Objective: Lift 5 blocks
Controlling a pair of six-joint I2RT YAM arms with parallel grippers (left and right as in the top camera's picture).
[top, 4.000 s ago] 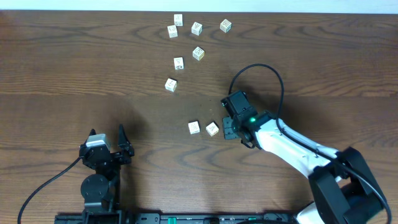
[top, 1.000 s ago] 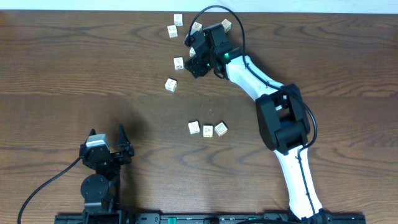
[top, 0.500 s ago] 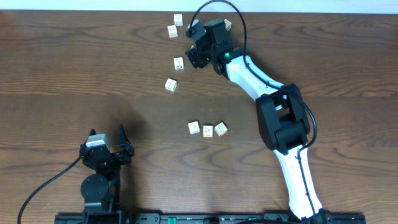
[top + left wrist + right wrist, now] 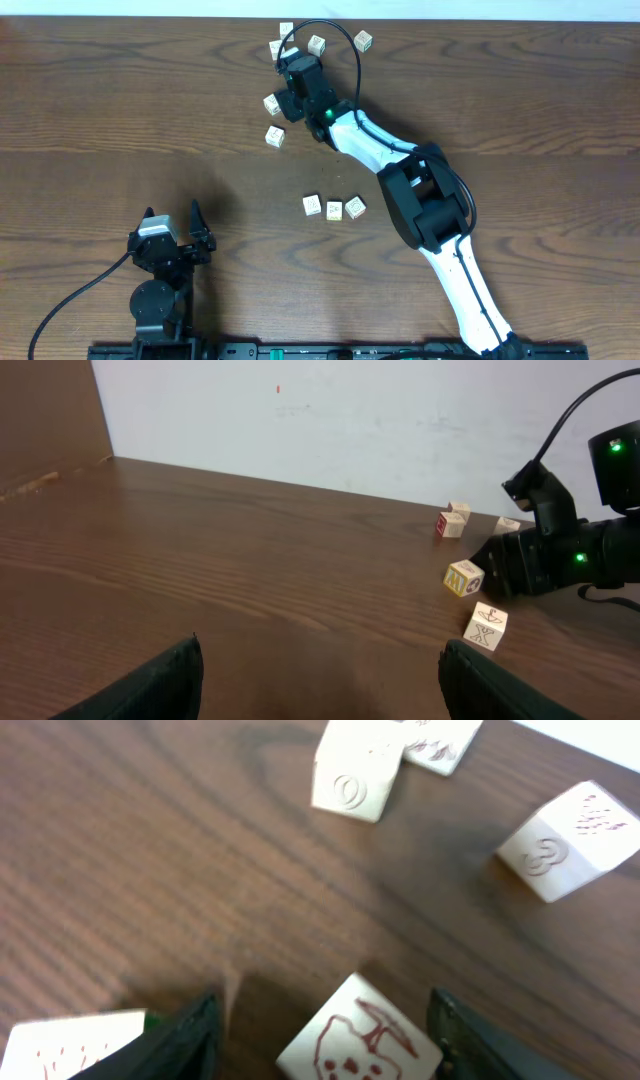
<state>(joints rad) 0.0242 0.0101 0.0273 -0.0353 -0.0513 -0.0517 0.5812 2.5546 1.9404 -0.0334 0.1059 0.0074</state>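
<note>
You: right gripper (image 4: pixel 325 1023) jaws apart astride red-marked block (image 4: pixel 362 1042), not clamped | left gripper (image 4: pixel 320 685) wide open, empty.

Overhead looks straight down; low wrist views share blocks (image 4: pixel 465 578).

Dark, wood-grained bench (image 4: pixel 120 100). Lying on it: small cream blocks (image 4: pixel 274 136), several loosely scattered toward the far edge, three more in a close row nearer the middle.

One block (image 4: pixel 486 628) reads X; another block (image 4: pixel 560 842) perhaps 3 (blurred)
</note>
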